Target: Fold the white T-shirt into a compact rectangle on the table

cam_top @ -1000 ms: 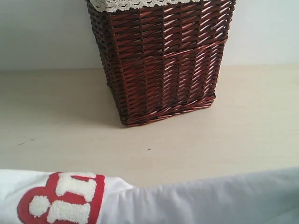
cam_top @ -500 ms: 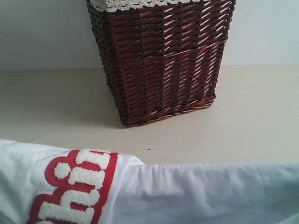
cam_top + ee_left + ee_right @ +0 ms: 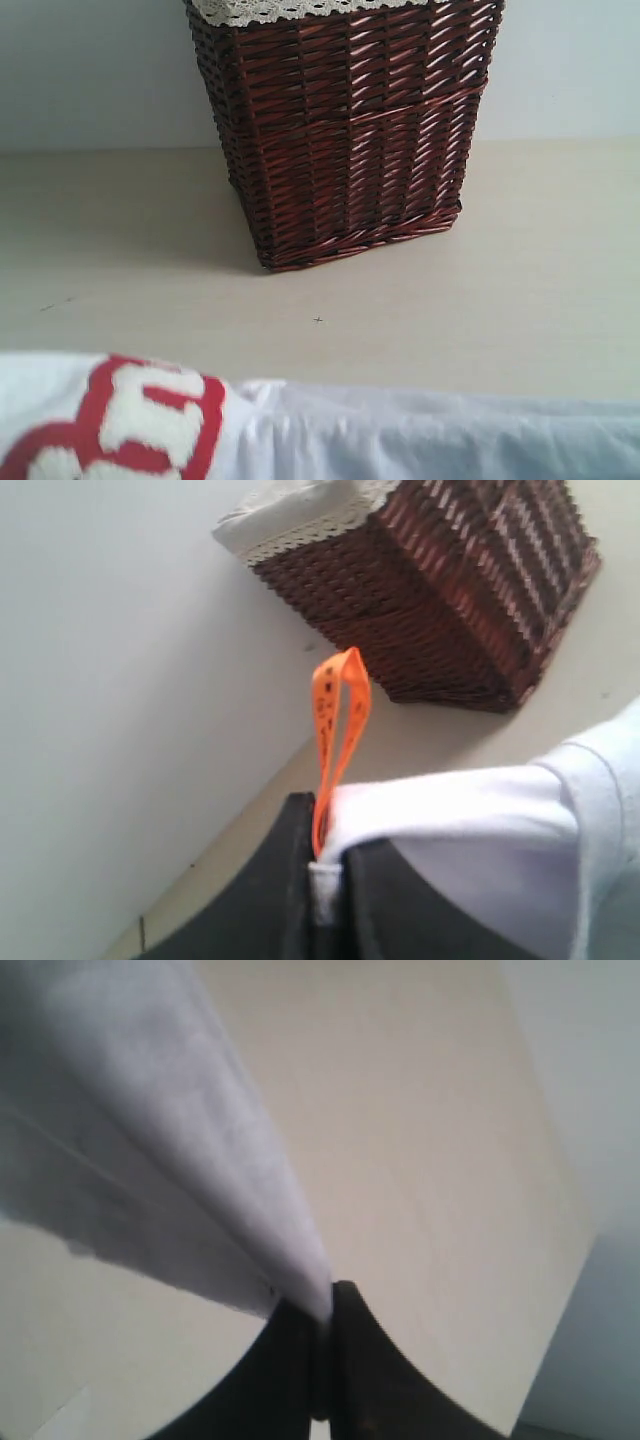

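A: Exterior: white T-shirt [image 3: 420, 440] runs off the bottom edge. Its lettering [image 3: 140, 420] is blurred and cropped, unreadable. Wicker basket [image 3: 350, 140] is cut off at the top.
B: Print on the orange neck tag [image 3: 338, 715] is too small to read. Left gripper [image 3: 325, 880] and right gripper [image 3: 322, 1350] are both cropped by the frame edge.

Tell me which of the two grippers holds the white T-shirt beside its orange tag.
The left gripper: its jaws are shut on the white T-shirt beside the orange tag. The right gripper pinches plain white cloth, with no tag in sight.
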Controlling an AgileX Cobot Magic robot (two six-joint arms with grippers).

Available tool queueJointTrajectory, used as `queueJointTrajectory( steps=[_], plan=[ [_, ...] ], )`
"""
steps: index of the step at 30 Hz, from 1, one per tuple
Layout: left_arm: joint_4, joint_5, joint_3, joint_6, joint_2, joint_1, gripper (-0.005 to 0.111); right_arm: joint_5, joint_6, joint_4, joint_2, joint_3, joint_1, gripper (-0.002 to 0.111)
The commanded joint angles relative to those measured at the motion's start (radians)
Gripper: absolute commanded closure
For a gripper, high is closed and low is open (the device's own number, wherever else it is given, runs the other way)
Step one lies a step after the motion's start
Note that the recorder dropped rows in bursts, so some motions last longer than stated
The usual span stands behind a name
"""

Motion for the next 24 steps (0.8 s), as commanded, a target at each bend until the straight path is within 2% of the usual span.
queueJointTrajectory(
  steps=[1,5,7,10,14,17,21,24],
  plan=[
    [-0.082,0.099,-0.008,-0.007,-0.104,0.003,0.107,0.002,0.029,-0.008,-0.128,-0.021,-0.006,0.108],
    [-0.142,0.086,-0.035,-0.013,-0.155,0.003,0.107,0.002,0.038,0.013,-0.191,-0.082,-0.006,0.108],
    [-0.146,0.102,-0.087,-0.145,-0.155,0.003,0.107,0.002,0.075,0.014,-0.191,-0.116,-0.006,0.108],
    [-0.085,0.057,-0.103,-0.278,-0.155,0.003,0.107,0.002,0.125,0.020,-0.191,-0.121,-0.006,0.108],
    [0.043,0.072,-0.060,-0.295,-0.155,0.013,0.107,0.002,0.130,0.034,-0.191,-0.108,-0.006,0.108],
    [0.088,0.079,0.068,-0.240,-0.155,0.015,0.107,0.002,0.115,0.028,-0.191,-0.060,-0.006,0.108],
    [0.088,0.077,0.262,-0.144,-0.155,0.015,0.107,0.002,-0.006,-0.002,-0.191,0.041,-0.006,0.108],
    [0.090,0.023,0.389,-0.045,-0.155,0.015,0.107,0.002,-0.048,-0.034,-0.191,0.079,-0.006,0.108]
  ],
)
